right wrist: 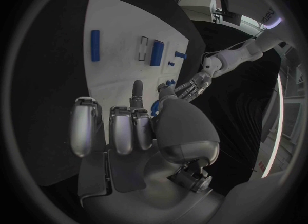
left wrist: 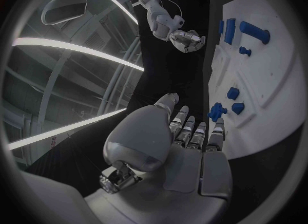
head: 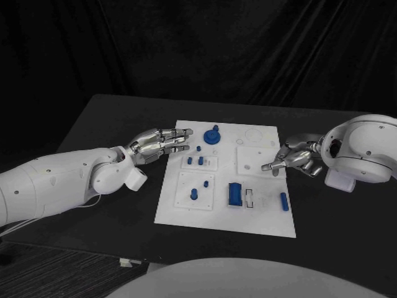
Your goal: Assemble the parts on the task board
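So the task board sits flat in the middle of my black desk, and I'll use it as my reference for everything. My left hand is over the desk just off the board's left edge, up near its far corner, fingers stretched out fairly straight toward the board with nothing in them. The fingertips reach right about to the board's edge; can't tell if they actually touch it. My right hand is at the board's right edge, about halfway along it, fingers curled in with one poking out toward the board. I honestly can't tell whether it's got something pinched or not.

On the board: a round blue knob part at the far end, close to my left fingertips. A couple of small blue pegs stand in the left-side plate closer in, and two more in the plate nearer me. A bigger blue block sits in the near middle, and a slim blue bar lies near the board's right edge.
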Robot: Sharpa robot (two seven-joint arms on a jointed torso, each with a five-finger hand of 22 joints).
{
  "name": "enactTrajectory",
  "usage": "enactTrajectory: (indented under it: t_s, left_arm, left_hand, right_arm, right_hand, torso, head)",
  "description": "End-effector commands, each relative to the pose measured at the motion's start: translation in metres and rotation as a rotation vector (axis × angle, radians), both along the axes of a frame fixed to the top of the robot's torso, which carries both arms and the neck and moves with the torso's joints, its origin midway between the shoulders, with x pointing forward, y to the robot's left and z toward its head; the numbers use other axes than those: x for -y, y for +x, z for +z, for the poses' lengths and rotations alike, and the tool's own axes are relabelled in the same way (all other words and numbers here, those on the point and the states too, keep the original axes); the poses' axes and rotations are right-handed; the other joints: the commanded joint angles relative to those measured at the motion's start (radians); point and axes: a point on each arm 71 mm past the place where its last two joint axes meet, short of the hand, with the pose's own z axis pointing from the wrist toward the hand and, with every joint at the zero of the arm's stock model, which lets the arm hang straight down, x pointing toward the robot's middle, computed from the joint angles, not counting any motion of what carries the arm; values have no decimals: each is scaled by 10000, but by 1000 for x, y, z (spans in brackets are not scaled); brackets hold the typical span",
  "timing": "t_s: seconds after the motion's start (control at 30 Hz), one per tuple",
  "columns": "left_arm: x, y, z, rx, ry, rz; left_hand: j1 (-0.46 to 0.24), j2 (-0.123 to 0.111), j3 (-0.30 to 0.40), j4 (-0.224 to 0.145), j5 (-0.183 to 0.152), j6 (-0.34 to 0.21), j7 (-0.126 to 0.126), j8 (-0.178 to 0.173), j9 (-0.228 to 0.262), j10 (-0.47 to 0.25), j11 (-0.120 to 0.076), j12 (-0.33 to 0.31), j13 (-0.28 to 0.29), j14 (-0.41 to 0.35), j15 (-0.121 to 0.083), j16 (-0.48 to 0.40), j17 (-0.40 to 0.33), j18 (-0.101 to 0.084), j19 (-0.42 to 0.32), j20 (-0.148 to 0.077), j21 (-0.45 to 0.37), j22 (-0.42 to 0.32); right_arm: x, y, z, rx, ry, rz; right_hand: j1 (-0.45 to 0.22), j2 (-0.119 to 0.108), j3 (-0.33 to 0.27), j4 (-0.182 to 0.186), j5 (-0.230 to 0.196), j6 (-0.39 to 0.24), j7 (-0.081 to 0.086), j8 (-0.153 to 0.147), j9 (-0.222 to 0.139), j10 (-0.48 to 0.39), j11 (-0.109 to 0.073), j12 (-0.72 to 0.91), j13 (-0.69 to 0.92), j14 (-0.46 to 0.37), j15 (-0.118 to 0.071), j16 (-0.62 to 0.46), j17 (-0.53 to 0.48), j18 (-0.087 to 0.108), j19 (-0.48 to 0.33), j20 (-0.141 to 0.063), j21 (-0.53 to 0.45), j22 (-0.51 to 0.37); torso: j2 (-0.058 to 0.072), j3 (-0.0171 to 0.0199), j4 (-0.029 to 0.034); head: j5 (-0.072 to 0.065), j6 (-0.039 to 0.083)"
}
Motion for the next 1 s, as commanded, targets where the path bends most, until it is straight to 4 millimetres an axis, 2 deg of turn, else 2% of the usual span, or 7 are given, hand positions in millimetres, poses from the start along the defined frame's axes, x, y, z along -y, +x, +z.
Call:
enactTrajectory:
  t_s: [0.03, 0.17, 0.3, 0.47, 0.53, 0.7, 1.0]
  left_arm:
    - [1, 0, 1, 43, -179, -9]
    - [0, 0, 1, 52, -177, 13]
    - [0, -1, 1, 44, -184, 10]
    - [-2, -1, 1, 43, -168, 42]
    - [-3, -1, 1, 44, -163, 52]
    - [-3, -1, 1, 41, -171, 39]
    - [-2, -1, 1, 36, -182, 21]
  left_hand:
    - [-80, -33, 93, -7, 70, 82, 32, 42, 18, 35, 66, 66, 20, 64, 43, 56, 12, 152, 74, 13, 56, 18]
    - [-86, -40, 111, -11, 73, 104, 40, 52, 21, 53, 74, 90, 24, 72, 37, 63, 14, 153, 84, 12, 61, 28]
    - [-87, -41, 114, -11, 74, 106, 41, 53, 22, 55, 75, 91, 24, 73, 36, 64, 14, 153, 81, 12, 60, 22]
    - [-92, -46, 136, -15, 76, 135, 53, 64, 26, 71, 91, 107, 27, 77, 28, 69, 14, 153, 84, 12, 61, 19]
    - [-92, -46, 136, -15, 76, 135, 53, 64, 26, 71, 91, 107, 27, 77, 28, 69, 14, 153, 84, 12, 61, 19]
    - [-92, -46, 136, -15, 76, 135, 53, 64, 26, 71, 91, 107, 27, 77, 28, 69, 14, 153, 84, 12, 61, 19]
    - [-92, -46, 136, -15, 76, 135, 53, 64, 26, 71, 91, 107, 27, 77, 28, 69, 14, 153, 84, 12, 61, 19]
  right_arm:
    - [7, -3, -9, 128, -1753, 932]
    - [13, -8, -21, 401, -2510, 1235]
    - [17, -13, -28, 475, -2693, 1238]
    - [20, -18, -33, 623, -2642, 1099]
    - [20, -19, -34, 665, -2613, 1058]
    - [20, -21, -36, 716, -2573, 1013]
    - [19, -23, -40, 756, -2726, 1131]
  right_hand:
    - [150, 4, 31, -93, 49, 257, -68, 168, 110, 1041, -138, 36, 2632, 771, -111, -169, 1003, -62, 338, -115, -16, 2005]
    - [148, 81, 91, -94, -46, 653, -219, 323, 232, 1041, -269, 36, 2632, 724, -220, -308, 725, -49, 316, -209, -66, 1986]
    - [81, 135, 105, -36, -127, 842, -285, 331, 257, 1041, -327, 36, 2632, 719, -273, -333, 677, -47, 311, -259, -75, 1982]
    - [-12, 194, 111, 57, -486, 850, -276, 90, 167, 1041, -343, 36, 2632, 724, -300, -342, 653, -48, 308, -306, -82, 1979]
    - [-22, 197, 109, 66, -518, 858, -277, 76, 163, 1041, -342, 36, 2632, 724, -301, -344, 648, -48, 308, -307, -83, 1978]
    - [-131, 207, 62, 159, -955, 935, -268, -65, 129, 1041, -338, 36, 2632, 733, -301, -330, 659, -53, 315, -313, -67, 1983]
    - [-163, 220, 47, 190, -1098, 931, -256, -145, 106, 1041, -331, 36, 2632, 730, -297, -341, 628, -49, 308, -312, -86, 1977]
  torso:
    - [6, -26, 13]
    - [29, -15, 9]
    - [15, -21, 27]
    - [22, -11, 11]
    - [16, -13, 6]
    - [12, -14, 12]
    - [16, -18, 11]
  head:
    - [-59, 0]
    - [-180, 0]
    - [-335, 0]
    - [-453, 0]
    - [-488, 0]
    - [-546, 0]
    - [-581, 0]
